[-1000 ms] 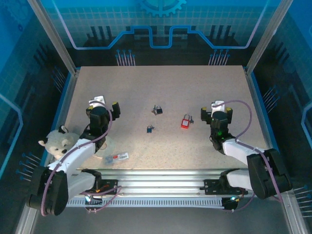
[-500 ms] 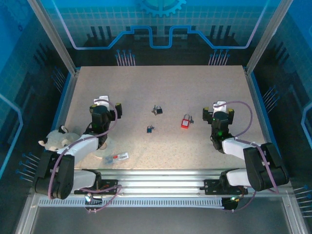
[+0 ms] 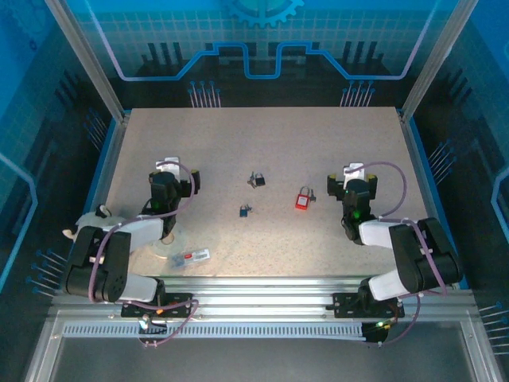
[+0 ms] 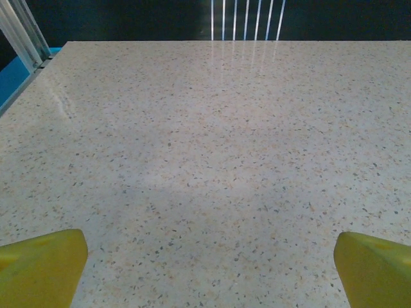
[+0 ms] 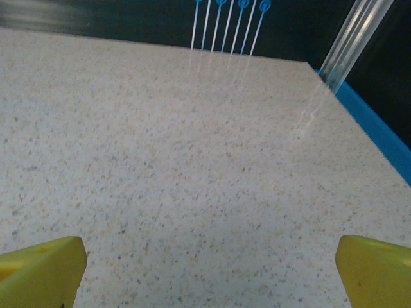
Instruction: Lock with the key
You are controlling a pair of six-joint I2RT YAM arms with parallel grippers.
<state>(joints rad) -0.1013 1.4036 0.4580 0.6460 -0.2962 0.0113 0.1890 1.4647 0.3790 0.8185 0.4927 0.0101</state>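
I have both tools spread as wide as they go and neither has hold of anything. My left gripper (image 3: pixel 176 170) sits low over bare table (image 3: pixel 262 135). In its wrist view the yellow fingertips (image 4: pixel 40 268) frame only speckled surface, with nothing between them. My right gripper (image 3: pixel 353 177) is in the same state, with its fingertips (image 5: pixel 38 269) apart and only tabletop ahead. I judge this a ready posture: the jaws are wide so that either can come down around a small lock body without a second adjustment.

The locks lie between my two tools, on the inner side of each. The red padlock (image 3: pixel 302 199) is nearest my right gripper, just inward of it and slightly toward my base. That makes it the natural pick for that arm. The black padlock (image 3: pixel 256 180) lies roughly midway between the grippers. The small blue padlock (image 3: pixel 244 211) sits nearer my bases and a little closer to the left gripper.

From above I can make out where each key sits, close beside a padlock. Neither wrist camera faces the locks yet, so I judge the task barely begun.
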